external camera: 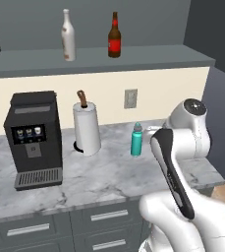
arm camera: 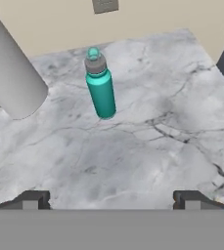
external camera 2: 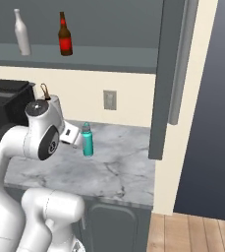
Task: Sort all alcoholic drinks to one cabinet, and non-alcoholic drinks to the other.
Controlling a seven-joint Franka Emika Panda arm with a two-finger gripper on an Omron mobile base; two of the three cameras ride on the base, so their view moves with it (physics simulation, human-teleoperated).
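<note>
Teal bottle (arm camera: 100, 88) stands upright on the marble counter (arm camera: 172, 122), near the paper-towel roll (arm camera: 11, 78). The claw (arm camera: 111, 199) is wide open, apart from the bottle, gripping nothing. Cream bottle (external camera: 68, 35) and brown bottle (external camera: 114, 36) stand on the cabinet shelf (external camera: 148, 56).

No legible text, labels or signs anywhere.

Marble-patterned grey-white counter (external camera: 99, 182) runs along a cream wall (external camera: 153, 93). Grey outlet plate (external camera: 130, 98) is on the wall above the counter. Black coffee machine (external camera: 34, 139) stands at the counter's left; white paper-towel roll (external camera: 87, 129) on a holder stands just beside it. Grey base drawers (external camera: 104, 216) with silver handles sit below. Wood floor (external camera 2: 192, 234) shows at the right.
</note>
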